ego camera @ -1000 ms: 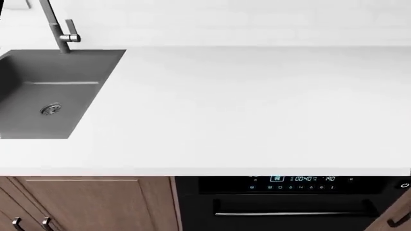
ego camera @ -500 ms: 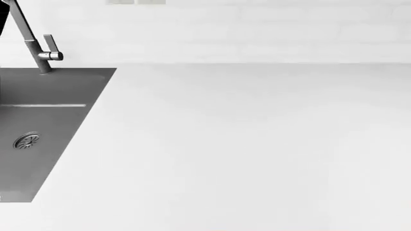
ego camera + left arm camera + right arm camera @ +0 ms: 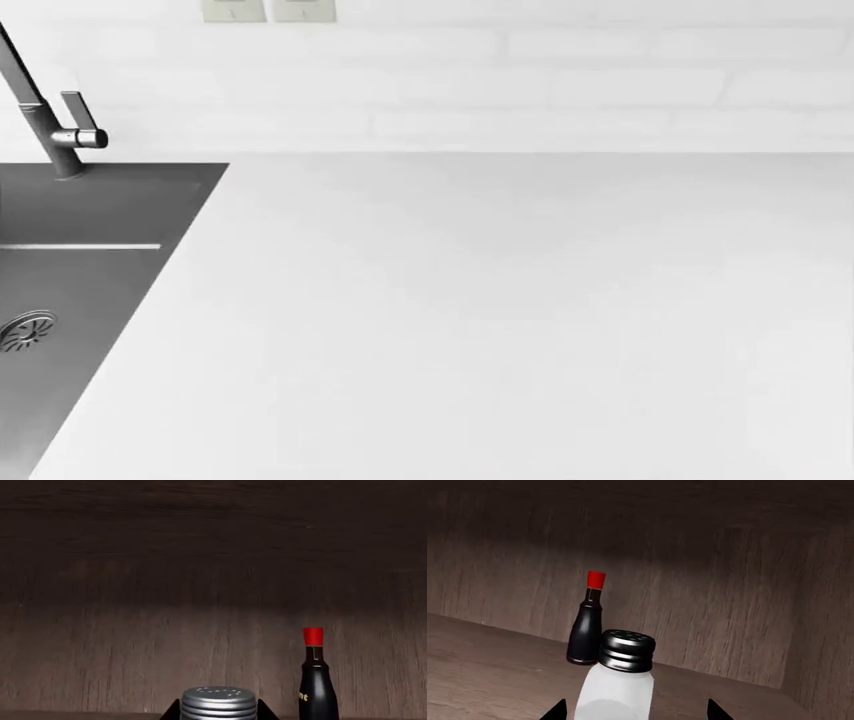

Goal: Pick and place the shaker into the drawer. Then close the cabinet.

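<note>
Right gripper (image 3: 635, 711): only the two dark fingertips (image 3: 555, 711) show, spread wide either side of the shaker (image 3: 617, 680), with a gap on each side, so not pinching it. Shaker has a white body and a black perforated cap, stands upright on the wooden floor of the cabinet (image 3: 487, 655).

Dark bottle (image 3: 586, 625) with a red cap stands upright behind the shaker at about 11 o'clock, close to the wooden back wall; can't tell whether they touch.

Left gripper (image 3: 219, 715): two dark finger tips (image 3: 172, 712) flank the shaker's (image 3: 219, 703) ridged metal-looking cap. Tips sit right against its sides, but contact isn't resolvable, so can't tell whether they're clamped. Bottle (image 3: 317, 677) at 3 o'clock of the shaker, apart from it.

Head view: white countertop (image 3: 507, 320), grey sink (image 3: 80, 290) at 9 o'clock, faucet (image 3: 47, 115) at 10 o'clock, tiled wall with outlet plates (image 3: 267, 10) at 12. No arms or shaker there.
</note>
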{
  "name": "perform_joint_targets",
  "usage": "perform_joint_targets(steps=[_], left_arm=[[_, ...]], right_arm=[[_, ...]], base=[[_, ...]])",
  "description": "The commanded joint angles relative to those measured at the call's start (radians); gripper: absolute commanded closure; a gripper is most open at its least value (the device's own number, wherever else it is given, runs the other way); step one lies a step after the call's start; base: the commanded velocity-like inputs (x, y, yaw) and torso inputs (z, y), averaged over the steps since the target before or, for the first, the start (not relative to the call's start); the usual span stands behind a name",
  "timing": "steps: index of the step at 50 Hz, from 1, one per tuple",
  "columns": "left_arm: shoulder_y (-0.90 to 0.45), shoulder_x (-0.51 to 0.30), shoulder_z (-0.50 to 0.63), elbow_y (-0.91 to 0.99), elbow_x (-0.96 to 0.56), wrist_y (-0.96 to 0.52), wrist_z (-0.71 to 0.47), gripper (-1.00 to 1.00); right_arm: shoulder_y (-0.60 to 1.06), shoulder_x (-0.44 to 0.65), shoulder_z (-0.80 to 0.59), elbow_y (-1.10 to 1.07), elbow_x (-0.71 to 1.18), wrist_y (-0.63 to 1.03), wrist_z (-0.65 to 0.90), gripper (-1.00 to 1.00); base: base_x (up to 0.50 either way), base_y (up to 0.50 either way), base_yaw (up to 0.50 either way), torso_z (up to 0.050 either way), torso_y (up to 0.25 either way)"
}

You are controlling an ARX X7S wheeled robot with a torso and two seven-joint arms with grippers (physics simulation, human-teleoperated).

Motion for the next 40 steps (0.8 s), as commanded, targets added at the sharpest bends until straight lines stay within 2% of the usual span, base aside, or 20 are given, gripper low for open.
perform_joint_targets(steps=[1, 4, 10, 13, 18, 21, 33, 34, 40], left_arm=[[0.072, -0.006, 0.035, -0.029, -0.116, 0.016, 0.066, 1.0], [0.03, 0.027, 0.023, -0.109, -0.085, 0.087, 0.058, 1.0], [-0.132, 0.181, 0.016, -0.493, -0.017, 0.267, 0.155, 1.0], [-0.169, 0.181, 0.012, -0.505, -0.004, 0.334, 0.109, 1.0], [-0.174, 0.167, -0.165, -0.453, 0.152, 0.336, 0.053, 1.0], [-0.173, 0.173, -0.223, -0.456, 0.202, 0.341, 0.05, 1.0], [-0.109, 0.152, -0.231, -0.353, 0.212, 0.333, 0.013, 1.0], [-0.105, 0.152, -0.23, -0.349, 0.213, 0.333, 0.011, 1.0], [-0.068, 0.123, -0.222, -0.257, 0.212, 0.308, -0.032, 1.0]], right_arm=[[-0.037, 0.009, 0.006, -0.113, -0.003, 0.068, -0.001, -1.0], [-0.034, 0.011, 0.007, -0.088, 0.0, 0.048, 0.004, -1.0], [-0.017, 0.011, 0.003, -0.056, 0.007, 0.033, 0.002, -1.0], [-0.011, 0.007, 0.011, -0.054, 0.012, 0.047, 0.004, -1.0], [-0.018, 0.0, 0.014, -0.122, 0.013, 0.123, -0.007, -1.0], [-0.032, 0.0, 0.014, -0.171, 0.014, 0.165, -0.02, -1.0], [-0.096, 0.035, -0.012, -0.225, 0.042, 0.225, -0.102, -1.0], [-0.109, 0.036, -0.004, -0.248, 0.047, 0.24, -0.109, 1.0], [-0.14, 0.061, -0.038, -0.328, 0.04, 0.297, -0.135, 1.0]], base=[[0.0, 0.0, 0.0, 0.0, 0.0], [0.0, 0.0, 0.0, 0.0, 0.0], [0.0, 0.0, 0.0, 0.0, 0.0], [0.0, 0.0, 0.0, 0.0, 0.0], [0.0, 0.0, 0.0, 0.0, 0.0], [0.0, 0.0, 0.0, 0.0, 0.0], [0.5, 0.0, 0.0, 0.0, 0.0], [0.0, 0.0, 0.0, 0.0, 0.0], [0.0, 0.0, 0.0, 0.0, 0.0]])
